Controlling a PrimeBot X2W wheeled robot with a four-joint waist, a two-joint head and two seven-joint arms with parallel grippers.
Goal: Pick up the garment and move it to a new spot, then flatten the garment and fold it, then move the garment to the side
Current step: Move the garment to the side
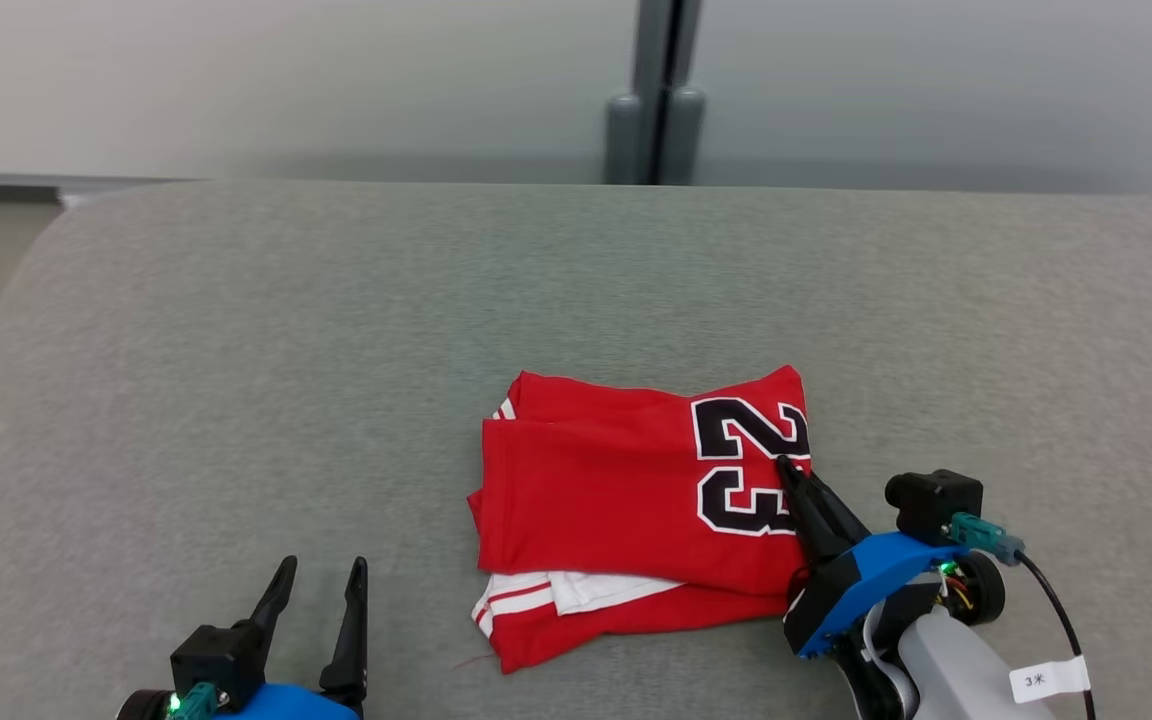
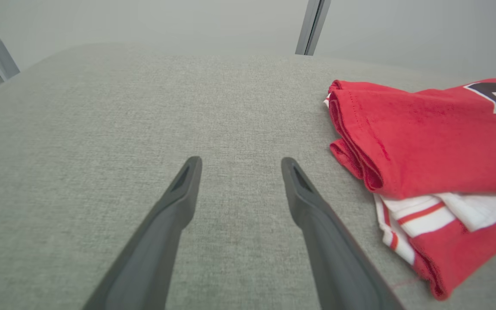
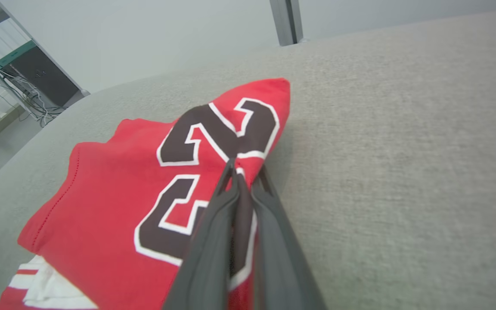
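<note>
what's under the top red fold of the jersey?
Under the jersey's top fold, a white striped layer and a lower red layer stick out at the near edge. Anything further in is covered.

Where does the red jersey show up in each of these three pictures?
Head view: jersey low, just right of centre, on the table.
Left wrist view: jersey at the right edge.
Right wrist view: jersey lower left to centre, its edge pinched by the right gripper.
Shared landmark: the grey post behind the table.
</note>
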